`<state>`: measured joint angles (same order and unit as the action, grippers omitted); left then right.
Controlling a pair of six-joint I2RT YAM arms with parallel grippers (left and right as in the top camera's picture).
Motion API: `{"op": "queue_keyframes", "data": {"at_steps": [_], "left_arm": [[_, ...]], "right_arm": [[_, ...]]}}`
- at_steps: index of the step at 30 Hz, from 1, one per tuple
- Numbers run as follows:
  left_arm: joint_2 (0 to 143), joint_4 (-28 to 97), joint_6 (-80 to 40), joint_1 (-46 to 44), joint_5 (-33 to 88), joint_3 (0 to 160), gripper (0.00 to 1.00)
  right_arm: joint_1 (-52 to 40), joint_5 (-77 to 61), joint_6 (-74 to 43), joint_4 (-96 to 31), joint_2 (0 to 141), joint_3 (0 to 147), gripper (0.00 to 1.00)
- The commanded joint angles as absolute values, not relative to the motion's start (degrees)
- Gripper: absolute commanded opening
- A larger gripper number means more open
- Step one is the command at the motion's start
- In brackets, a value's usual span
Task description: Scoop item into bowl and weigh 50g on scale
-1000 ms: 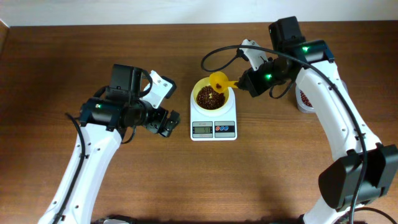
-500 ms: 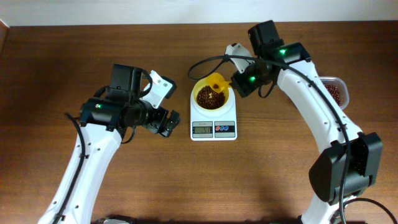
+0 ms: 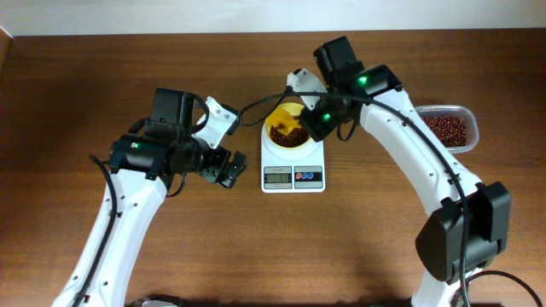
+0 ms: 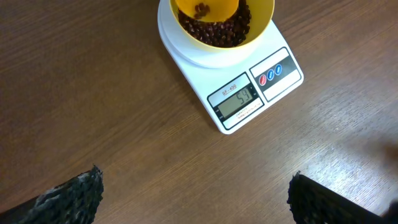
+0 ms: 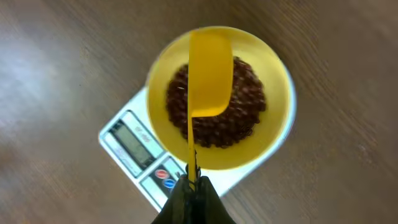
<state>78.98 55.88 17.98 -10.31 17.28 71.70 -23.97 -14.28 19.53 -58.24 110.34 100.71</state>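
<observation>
The left gripper (image 3: 229, 169) hung spread, just left of the scale (image 3: 293, 176). On the scale sat the bowl (image 5: 278, 71) of beans (image 5: 249, 109). The right gripper (image 5: 191, 186) pinched the scoop (image 5: 210, 68) by its handle, cup directly over the beans.

Glossy yellow plastic bowl (image 5: 217, 99), white plastic scale (image 4: 231, 81), matt wood-grain table (image 4: 93, 93)

Bowl (image 5: 281, 84) on scale (image 4: 249, 99), beans (image 5: 245, 109) in bowl (scoop (image 5: 210, 68) over them), container (image 3: 444, 109) well right of scale
</observation>
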Motion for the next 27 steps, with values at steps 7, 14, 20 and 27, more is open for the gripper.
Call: {"op": "queue_keyframes", "data": {"at_steps": [7,14,20,27], "left_arm": [[79.0,55.8,17.6,-10.0,17.1,71.7,0.99],[79.0,55.8,17.6,-10.0,17.1,71.7,0.99],[79.0,55.8,17.6,-10.0,17.1,71.7,0.99],[79.0,55.8,17.6,-10.0,17.1,71.7,0.99]], "right_arm": [[-24.1,-6.7,19.7,-58.1,111.1,101.1,0.04],[-24.1,-7.0,19.7,-60.9,111.2,100.2,0.04],[-26.3,-7.4,22.7,-64.8,111.2,98.4,0.04],[-26.2,-10.3,22.7,-65.6,111.1,98.5,0.04]]}}
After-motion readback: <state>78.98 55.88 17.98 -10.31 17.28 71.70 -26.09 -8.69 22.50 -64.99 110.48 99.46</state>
